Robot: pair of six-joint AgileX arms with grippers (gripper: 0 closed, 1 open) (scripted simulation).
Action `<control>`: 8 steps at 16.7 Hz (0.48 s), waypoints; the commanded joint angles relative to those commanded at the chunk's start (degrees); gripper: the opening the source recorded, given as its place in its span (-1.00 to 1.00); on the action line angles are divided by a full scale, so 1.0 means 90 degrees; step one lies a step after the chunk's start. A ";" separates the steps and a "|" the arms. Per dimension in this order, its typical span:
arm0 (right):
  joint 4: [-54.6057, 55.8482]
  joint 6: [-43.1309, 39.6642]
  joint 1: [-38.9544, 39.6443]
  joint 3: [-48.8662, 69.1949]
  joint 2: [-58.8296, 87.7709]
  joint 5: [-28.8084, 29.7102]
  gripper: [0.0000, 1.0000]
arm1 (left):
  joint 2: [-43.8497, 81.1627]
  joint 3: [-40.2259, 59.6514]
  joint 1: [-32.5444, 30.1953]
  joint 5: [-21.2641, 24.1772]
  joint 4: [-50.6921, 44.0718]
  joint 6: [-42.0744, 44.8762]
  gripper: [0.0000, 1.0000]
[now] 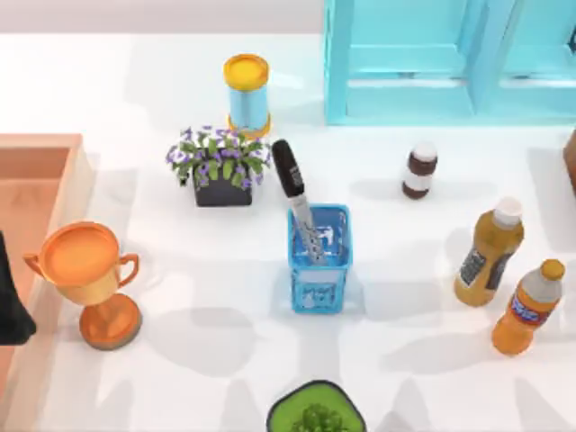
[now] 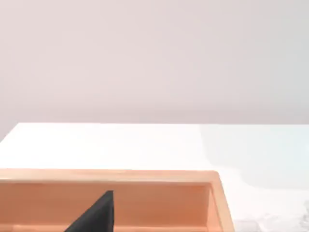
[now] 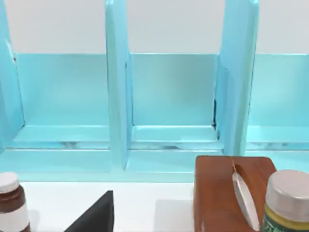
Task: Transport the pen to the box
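Black-capped and silver-barrelled, the pen [image 1: 297, 198] is seen from above standing tilted in a small translucent blue container [image 1: 319, 259] near the table's middle, cap uppermost, beside a potted purple flower [image 1: 219, 165]. The box [image 1: 42, 194] lies at the table's left edge, well apart from the pen, with an orange trophy [image 1: 88, 279] against its wall. Part of the left arm is seen dark over the box.

From the left wrist, the box [image 2: 145, 176] is seen below a dark finger [image 2: 96, 215]; how far the jaws stand apart cannot be told.

From the right wrist, a turquoise shelf frame [image 3: 169, 96] is faced, far from the pen; the jaw state cannot be told.
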 joint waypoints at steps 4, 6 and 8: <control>0.0000 0.0000 0.0000 0.0000 0.0000 0.0000 1.00 | 0.0193 0.0029 -0.0190 0.0056 0.0205 -0.0121 1.00; 0.0000 0.0000 0.0000 0.0000 0.0000 0.0000 1.00 | 0.0638 0.0098 -0.0606 0.0170 0.0671 -0.0378 1.00; 0.0000 0.0000 0.0000 0.0000 0.0000 0.0000 1.00 | 0.1337 0.0196 -0.1166 0.0318 0.1398 -0.0731 1.00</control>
